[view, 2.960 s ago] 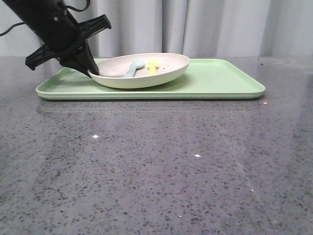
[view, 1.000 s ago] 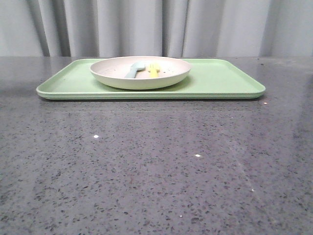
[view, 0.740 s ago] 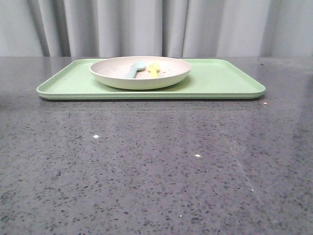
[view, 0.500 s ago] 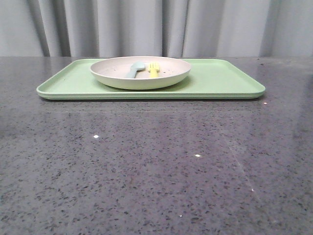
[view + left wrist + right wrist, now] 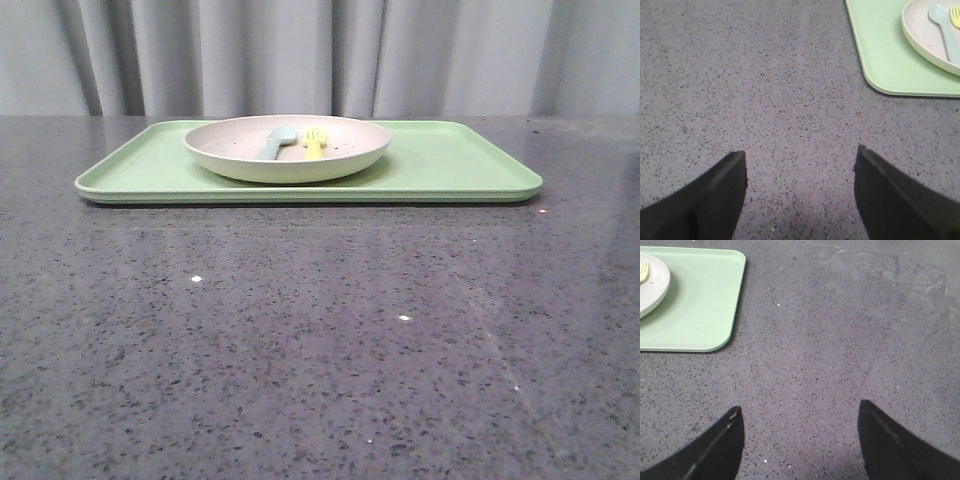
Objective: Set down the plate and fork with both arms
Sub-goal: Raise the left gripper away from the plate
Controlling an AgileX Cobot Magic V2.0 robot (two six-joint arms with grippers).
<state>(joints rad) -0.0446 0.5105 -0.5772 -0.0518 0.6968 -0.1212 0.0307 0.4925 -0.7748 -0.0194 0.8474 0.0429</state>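
- Now the plate [image 5: 287,148] stands on the green tray [image 5: 450,160], the fork [image 5: 316,142] lying in it beside the spoon [image 5: 277,141].
- Left gripper [image 5: 801,167] and right gripper [image 5: 799,420] are both spread wide over the bare table [image 5: 320,340], holding nothing.

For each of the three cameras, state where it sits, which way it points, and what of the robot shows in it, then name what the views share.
Front view: low at the table's near edge, facing forward to the tray holding the plate, fork and spoon; no robot parts show.
Left wrist view: above bare table, looking down; left gripper open, tray corner at the edge.
Right wrist view: above bare table; right gripper open, tray's other end visible.
Shared: tray, plate and fork appear in all three.
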